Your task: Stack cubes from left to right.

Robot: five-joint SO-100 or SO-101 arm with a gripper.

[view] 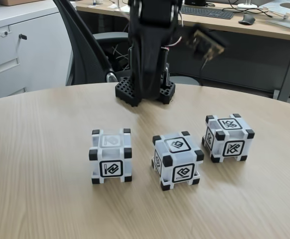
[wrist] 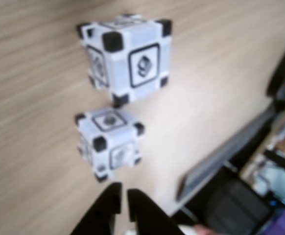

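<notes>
Table (view: 35,149), fixed view, left to right: left cube (view: 111,156), middle cube (view: 177,160), right cube (view: 228,137), each standing apart in a row, none stacked. Wrist view: tool (wrist: 123,200) above the table, holding nothing, tips nearly together.

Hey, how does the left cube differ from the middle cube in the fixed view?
In the fixed view, the left cube sits square to the camera, showing its front face; the middle cube is turned, showing two side faces. The left cube's top carries a framed symbol washed out pale by glare; the middle cube's top carries a black-framed symbol. Both stand apart on the table and share black corners and white-grey bodies.
</notes>
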